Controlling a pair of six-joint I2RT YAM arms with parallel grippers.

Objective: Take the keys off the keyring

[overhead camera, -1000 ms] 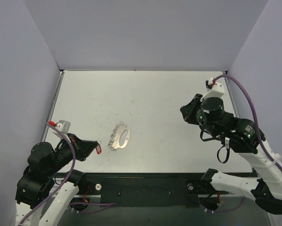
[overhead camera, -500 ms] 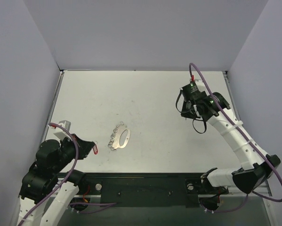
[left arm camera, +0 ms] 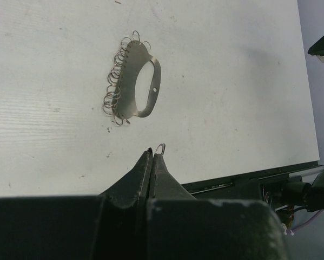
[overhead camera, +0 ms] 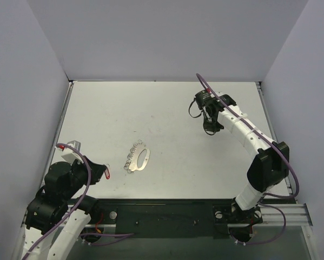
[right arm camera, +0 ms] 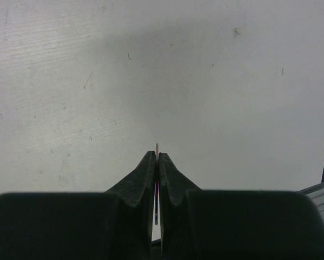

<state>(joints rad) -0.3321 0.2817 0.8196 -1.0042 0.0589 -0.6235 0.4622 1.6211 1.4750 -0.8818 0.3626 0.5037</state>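
Observation:
The keyring [overhead camera: 140, 158], a flat metal plate with an oval hole and several small wire rings along one edge, lies on the table left of centre, and it also shows in the left wrist view [left arm camera: 137, 81]. My left gripper [overhead camera: 103, 172] is shut near the front left edge, apart from the plate. The red key [overhead camera: 107, 174] shows at its tips. In the left wrist view the gripper [left arm camera: 152, 154] is shut and a small wire ring [left arm camera: 160, 147] sticks out. My right gripper [overhead camera: 209, 131] is right of centre. It [right arm camera: 157, 156] is shut on a thin flat piece [right arm camera: 157, 146] seen edge-on, grey at the tip with a red tint.
Grey walls close off the table on three sides. A black rail [overhead camera: 162, 208] runs along the near edge and also shows in the left wrist view [left arm camera: 243, 181]. The right arm stretches far over the right half with its purple cable [overhead camera: 202, 81] looping above.
The right arm has come down lower over the table, still shut. The left gripper has drawn back a little toward the near left with the red key.

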